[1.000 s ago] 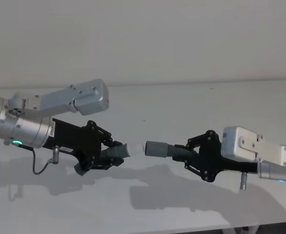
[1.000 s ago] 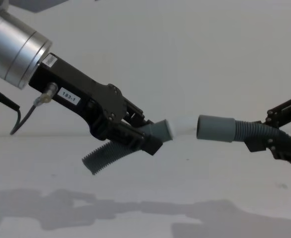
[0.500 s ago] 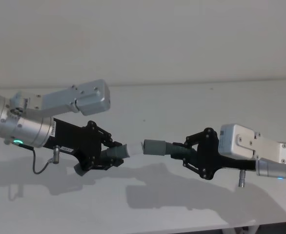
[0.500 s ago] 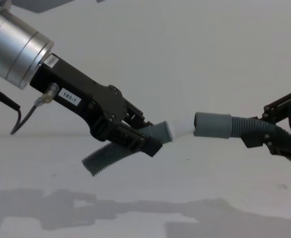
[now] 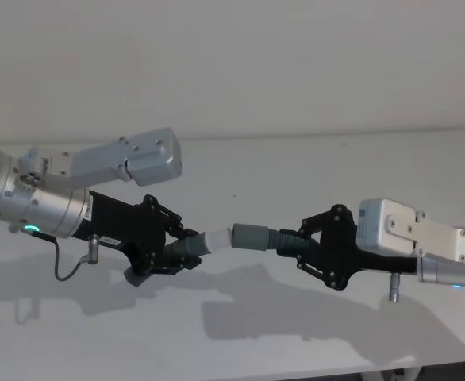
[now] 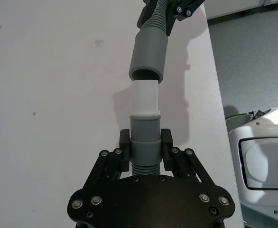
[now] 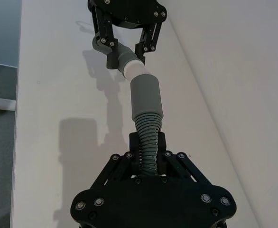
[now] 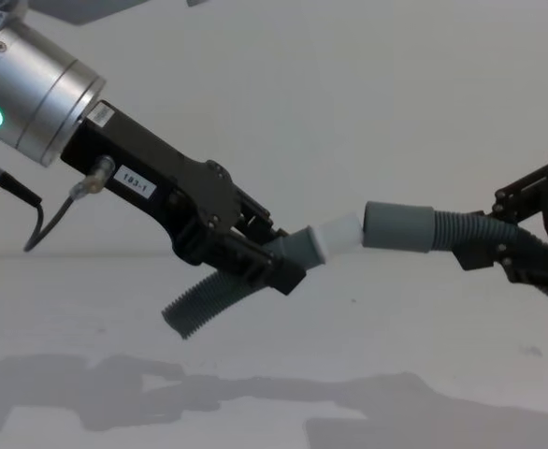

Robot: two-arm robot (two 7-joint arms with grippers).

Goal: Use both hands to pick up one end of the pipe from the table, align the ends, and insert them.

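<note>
Head view: left tool (image 5: 186, 250) pinches dark grey corrugated hose piece (image 5: 186, 248) with white plug tip (image 5: 217, 238); right tool (image 5: 290, 246) pinches second hose piece (image 5: 286, 240) with grey cuff (image 5: 249, 236), both above white counter (image 5: 296, 167).
Left wrist view: white tip at cuff mouth, slightly off-axis.
Chest view: first piece's ribbed tail hangs below left tool.

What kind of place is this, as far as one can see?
Probably a robot test bench: a bare white table against a plain wall, two grippers, left and right, each holding a hose piece, and grey floor past the table's edge.
</note>
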